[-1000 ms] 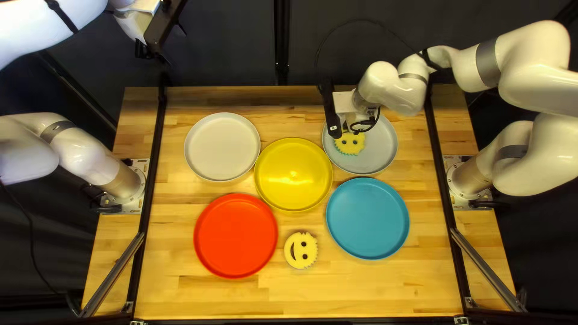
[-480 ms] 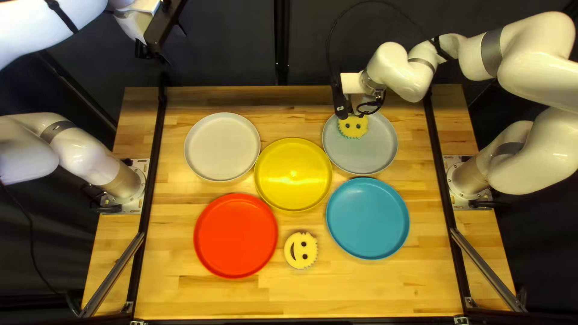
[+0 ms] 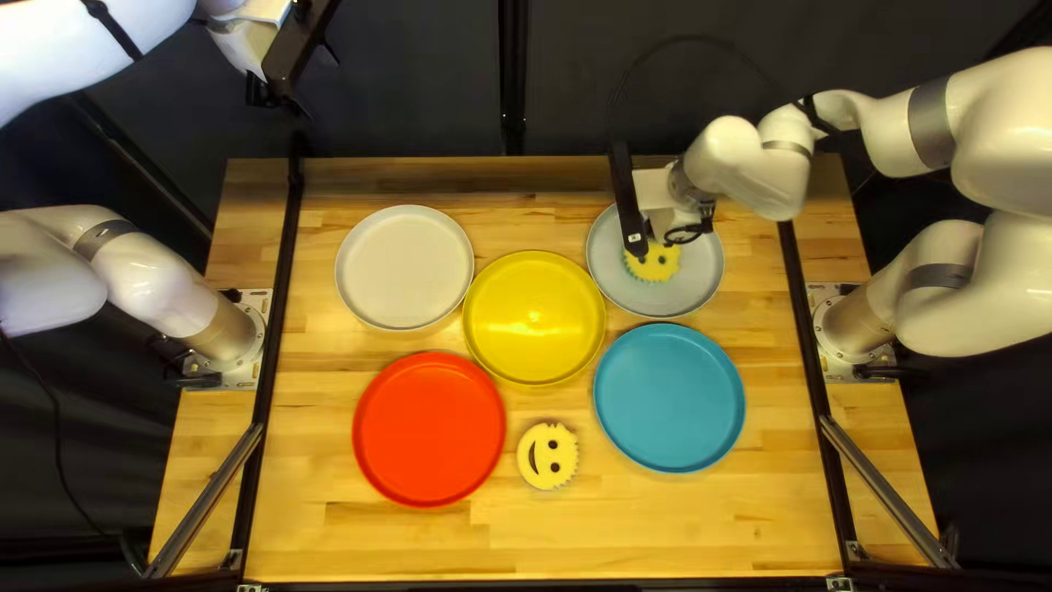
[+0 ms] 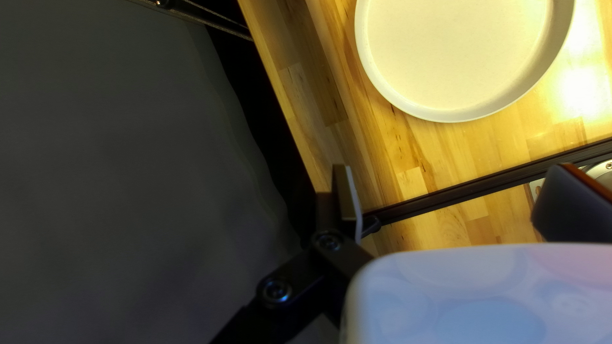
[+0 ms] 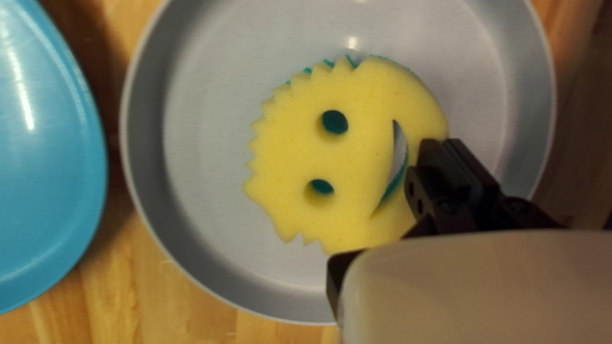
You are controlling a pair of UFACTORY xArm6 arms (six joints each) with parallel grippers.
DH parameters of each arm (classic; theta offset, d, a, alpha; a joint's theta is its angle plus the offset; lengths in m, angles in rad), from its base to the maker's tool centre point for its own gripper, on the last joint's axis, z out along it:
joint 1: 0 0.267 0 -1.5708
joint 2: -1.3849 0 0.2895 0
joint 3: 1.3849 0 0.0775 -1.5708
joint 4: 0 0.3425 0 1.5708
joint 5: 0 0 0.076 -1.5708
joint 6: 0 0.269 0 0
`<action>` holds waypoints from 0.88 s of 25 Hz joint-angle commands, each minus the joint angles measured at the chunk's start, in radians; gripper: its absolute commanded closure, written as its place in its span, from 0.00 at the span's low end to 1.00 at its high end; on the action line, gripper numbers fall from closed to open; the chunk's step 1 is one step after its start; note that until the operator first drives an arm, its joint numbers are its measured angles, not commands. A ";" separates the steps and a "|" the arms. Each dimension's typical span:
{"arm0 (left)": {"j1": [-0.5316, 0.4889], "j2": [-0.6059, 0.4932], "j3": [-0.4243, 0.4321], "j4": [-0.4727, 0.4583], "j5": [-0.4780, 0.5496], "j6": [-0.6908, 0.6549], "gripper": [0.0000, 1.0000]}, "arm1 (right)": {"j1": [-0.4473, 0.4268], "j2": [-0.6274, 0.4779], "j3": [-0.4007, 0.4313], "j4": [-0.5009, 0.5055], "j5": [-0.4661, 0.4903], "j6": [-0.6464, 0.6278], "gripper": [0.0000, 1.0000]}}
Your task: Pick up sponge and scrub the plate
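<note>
My right gripper (image 3: 664, 225) is over the grey plate (image 3: 690, 287), at the far right of the table in the top left view. Its fingers pinch the mouth-side edge of a yellow smiley sponge (image 3: 659, 263), which lies flat against that plate's inside. In the right wrist view the right gripper (image 5: 449, 167) holds the sponge (image 5: 357, 153) above the grey plate (image 5: 210, 127); green shows under the yellow. Away from the plates, past the table's far left corner, my left gripper (image 3: 263, 92) is raised. In the left wrist view the left gripper (image 4: 456, 199) stands open, nothing between its fingers.
A second smiley sponge (image 3: 547, 456) lies between the red plate (image 3: 429, 430) and the blue plate (image 3: 670, 398). The yellow plate (image 3: 534, 318) is mid-table, with a white plate (image 3: 404, 268) beyond to its left. Black rails (image 3: 283, 318) run along both sides.
The right gripper and its sponge first went toward the grey plate's far rim, then came back nearer its middle, ending slightly right of where they began. The left arm stayed still.
</note>
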 commanded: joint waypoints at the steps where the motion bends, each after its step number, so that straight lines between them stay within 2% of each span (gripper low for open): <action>1: 0.000 0.000 0.000 0.000 0.000 0.000 0.00 | -0.050 0.006 -0.002 0.007 -0.007 -0.063 1.00; 7: 0.000 0.000 0.000 0.000 0.000 0.000 0.00 | -0.143 0.027 -0.024 0.030 -0.033 -0.193 1.00; 13: 0.000 0.000 0.000 0.000 0.000 0.000 0.00 | -0.182 0.020 -0.018 0.019 -0.061 -0.239 1.00; 17: 0.000 0.000 0.000 0.000 0.000 0.000 0.00 | -0.204 -0.009 0.027 0.015 -0.099 -0.273 1.00; 22: 0.000 0.000 0.000 0.000 0.000 0.000 0.00 | -0.179 -0.064 0.093 0.004 -0.114 -0.254 1.00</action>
